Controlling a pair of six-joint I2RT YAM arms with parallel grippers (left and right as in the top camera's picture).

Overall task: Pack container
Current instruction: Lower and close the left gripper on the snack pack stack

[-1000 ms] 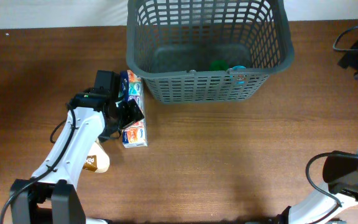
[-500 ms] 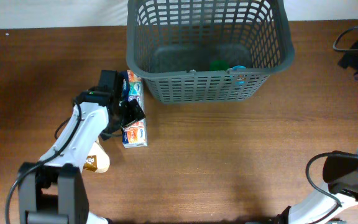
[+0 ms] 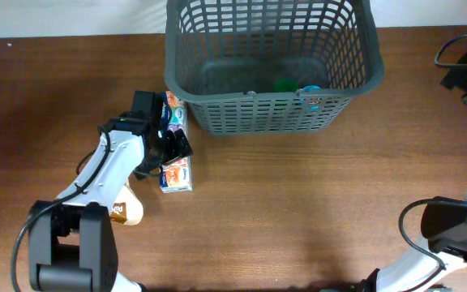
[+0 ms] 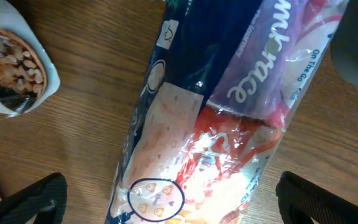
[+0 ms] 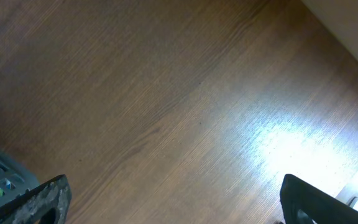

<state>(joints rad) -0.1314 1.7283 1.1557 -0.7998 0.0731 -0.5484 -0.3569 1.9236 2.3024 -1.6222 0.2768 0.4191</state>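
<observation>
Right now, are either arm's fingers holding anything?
Left gripper: open, straddling the snack pack.
Right gripper: open, holding nothing.

matt plastic container [image 3: 274,113], wood-grain table [image 3: 314,203]

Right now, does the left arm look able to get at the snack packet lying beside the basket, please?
Probably yes. The left gripper hangs open right over the snack packet, a finger to each side, with nothing between them. The basket stands close by but does not cover it.
</observation>
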